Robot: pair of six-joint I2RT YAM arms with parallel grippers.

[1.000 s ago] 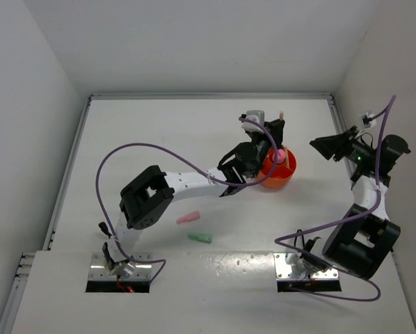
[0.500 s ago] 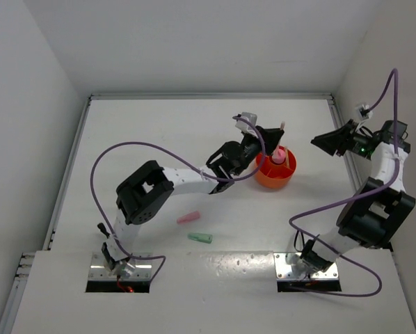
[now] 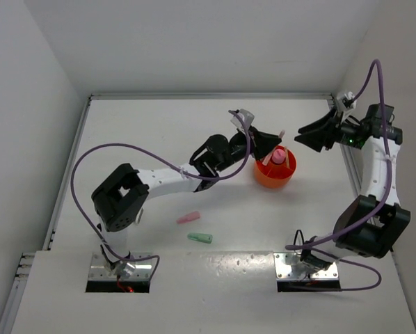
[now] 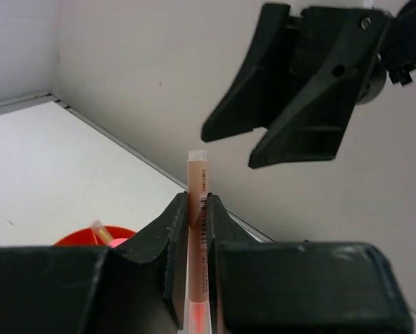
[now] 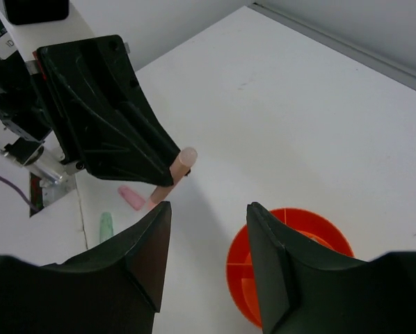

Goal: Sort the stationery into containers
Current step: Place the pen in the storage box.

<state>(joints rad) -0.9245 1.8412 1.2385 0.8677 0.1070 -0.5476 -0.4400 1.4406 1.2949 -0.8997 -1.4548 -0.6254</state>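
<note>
1. Table (image 3: 159, 132): white surface with walls on three sides.
2. Orange cup (image 3: 270, 180) (image 5: 319, 223): stands on the table, right of centre and toward the far side. Inner dividers are visible. A pink-capped tube (image 3: 278, 156) and a yellow stick (image 4: 99, 232) stand inside it.
3. Right gripper (image 3: 307, 137) (image 5: 209, 209): partly open with nothing between the fingers. It hangs in the air just right of the cup and faces the left gripper.
4. Left gripper (image 3: 269, 142) (image 4: 197, 209): fingers narrow, clamped on the pink stick. It hangs at the cup's left rim.
5. Pink stick (image 4: 197, 229) (image 5: 186, 157): thin, and projects past the left fingertips toward the right gripper without touching it. A barcode and a line of small dark print run along the barrel; the lettering is too small to read.
6. Pink marker (image 3: 188, 218) and green marker (image 3: 200, 238): both lie flat on the table, near each other but apart. They are well apart from the cup, toward the near edge. No writing is discernible on either.
</note>
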